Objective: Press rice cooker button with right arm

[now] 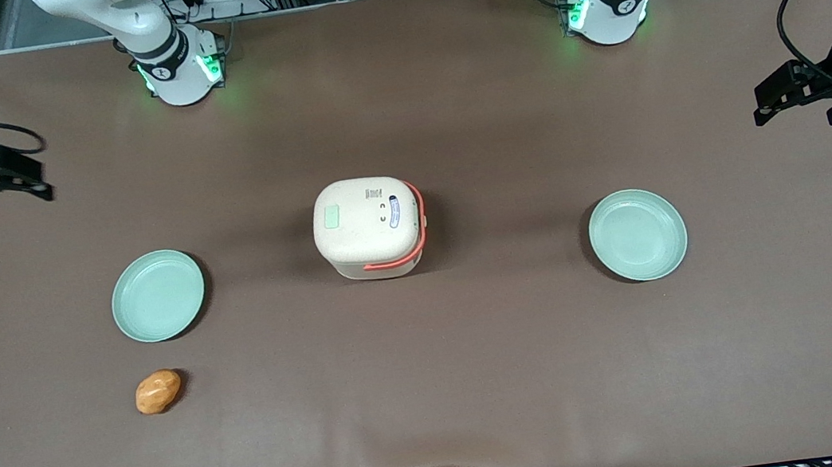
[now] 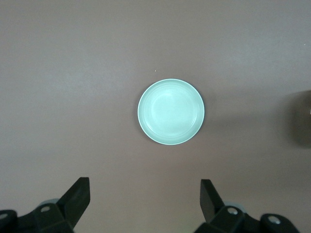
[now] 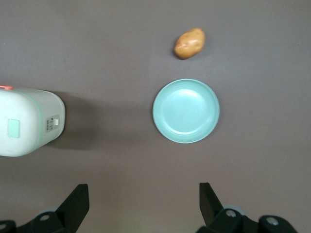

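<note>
The cream rice cooker point(image 1: 369, 227) stands closed at the middle of the table, its orange-red handle band on the side toward the parked arm. The pale green button point(image 1: 333, 217) sits on the lid, on the side toward the working arm. My right arm's black gripper point(image 1: 42, 180) hangs high toward the working arm's end of the table, well apart from the cooker. In the right wrist view the gripper point(image 3: 144, 194) is open and empty over bare table. That view also shows part of the cooker point(image 3: 29, 121) and the button point(image 3: 14, 128).
A pale green plate point(image 1: 158, 295) lies between the gripper's end and the cooker, also in the right wrist view point(image 3: 186, 110). A brown potato-like lump point(image 1: 158, 391) lies nearer the front camera. A second plate point(image 1: 637, 234) lies toward the parked arm's end.
</note>
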